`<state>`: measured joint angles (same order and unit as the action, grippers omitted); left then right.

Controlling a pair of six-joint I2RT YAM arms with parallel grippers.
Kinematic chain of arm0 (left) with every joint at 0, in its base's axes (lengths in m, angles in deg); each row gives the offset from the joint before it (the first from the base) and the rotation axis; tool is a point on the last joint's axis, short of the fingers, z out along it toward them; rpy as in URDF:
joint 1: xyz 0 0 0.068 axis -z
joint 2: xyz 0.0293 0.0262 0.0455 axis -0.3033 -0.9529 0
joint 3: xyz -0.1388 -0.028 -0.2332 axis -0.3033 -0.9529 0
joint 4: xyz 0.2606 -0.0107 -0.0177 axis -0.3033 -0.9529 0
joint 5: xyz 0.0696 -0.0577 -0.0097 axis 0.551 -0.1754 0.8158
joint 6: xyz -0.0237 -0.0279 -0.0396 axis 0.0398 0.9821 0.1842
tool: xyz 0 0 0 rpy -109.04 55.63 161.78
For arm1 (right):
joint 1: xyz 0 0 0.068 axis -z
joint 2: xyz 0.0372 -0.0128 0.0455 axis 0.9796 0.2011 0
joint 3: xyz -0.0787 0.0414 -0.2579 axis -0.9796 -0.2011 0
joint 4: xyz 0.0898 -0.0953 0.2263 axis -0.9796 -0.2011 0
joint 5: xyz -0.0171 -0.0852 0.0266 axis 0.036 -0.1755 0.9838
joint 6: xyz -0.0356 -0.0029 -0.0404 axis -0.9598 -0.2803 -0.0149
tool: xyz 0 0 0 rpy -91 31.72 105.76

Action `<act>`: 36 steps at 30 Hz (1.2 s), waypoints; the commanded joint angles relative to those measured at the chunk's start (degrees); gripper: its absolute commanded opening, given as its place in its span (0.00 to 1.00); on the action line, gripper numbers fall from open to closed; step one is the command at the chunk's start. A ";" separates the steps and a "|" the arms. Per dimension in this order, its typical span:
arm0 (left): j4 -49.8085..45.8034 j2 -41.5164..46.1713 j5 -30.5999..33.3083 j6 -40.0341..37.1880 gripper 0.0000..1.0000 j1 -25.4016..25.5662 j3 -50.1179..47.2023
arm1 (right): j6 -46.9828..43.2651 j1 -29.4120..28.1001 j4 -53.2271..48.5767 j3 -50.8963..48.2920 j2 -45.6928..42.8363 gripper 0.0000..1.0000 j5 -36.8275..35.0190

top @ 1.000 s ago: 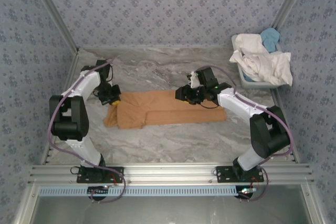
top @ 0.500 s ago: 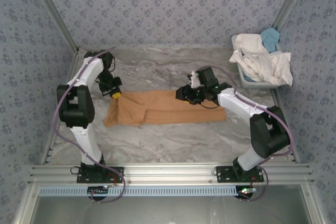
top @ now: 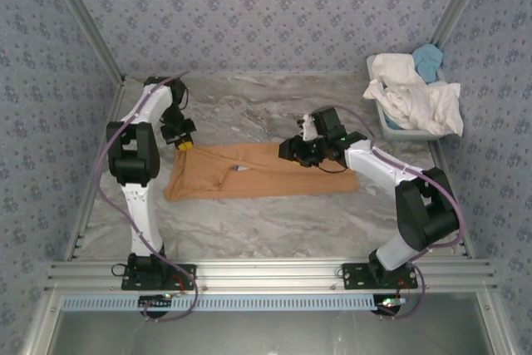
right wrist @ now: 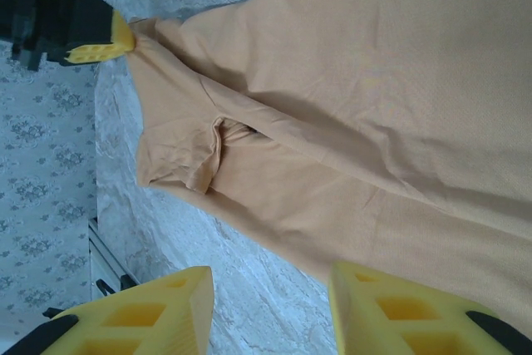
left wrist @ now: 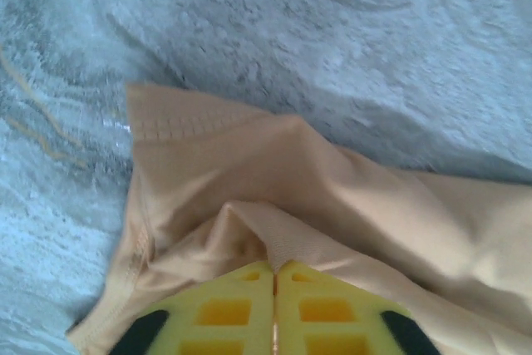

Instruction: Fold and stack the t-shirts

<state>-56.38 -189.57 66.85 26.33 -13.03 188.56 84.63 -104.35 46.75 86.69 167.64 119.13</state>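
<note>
A plain tan-orange cloth t-shirt (top: 258, 174) is lying spread across the middle of the grey marbled table (top: 249, 222). The left gripper (top: 184, 144) is pinching a ridge of cloth at its far-left corner, fingers together. The right gripper (top: 301, 152) is hovering over its far-right part, fingers apart. At the far right, crumpled white cloth t-shirts (top: 411, 93) are spilling from a white plastic tub (top: 399, 132).

I had the left arm (top: 137, 151) reared up tall with its elbow high, reaching toward the far left of the tabletop. The left gripper (top: 184, 142) pointed down, its yellow fingers (left wrist: 224, 313) pressed together on a raised fold of the tan-orange t-shirt (top: 249, 176). The right arm (top: 382, 174) sat folded low, forearm stretched leftward toward the middle, and the right gripper (top: 293, 150) hung with its jaws parted.
</note>
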 commanded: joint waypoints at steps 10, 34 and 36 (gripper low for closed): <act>5.84 16.36 12.61 8.18 0.50 3.05 -11.38 | -4.13 7.94 -9.84 0.33 -1.27 0.42 -7.96; 27.27 3.36 -5.19 28.16 0.28 6.25 -18.40 | -1.11 14.95 -29.51 1.20 10.75 0.39 -24.53; 27.95 -0.76 -5.96 27.64 0.28 6.74 -11.55 | 3.64 13.79 -28.83 -3.15 7.55 0.40 -24.18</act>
<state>-33.98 -183.67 60.42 54.63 -6.71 170.66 81.00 -89.18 21.93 88.68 178.46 96.47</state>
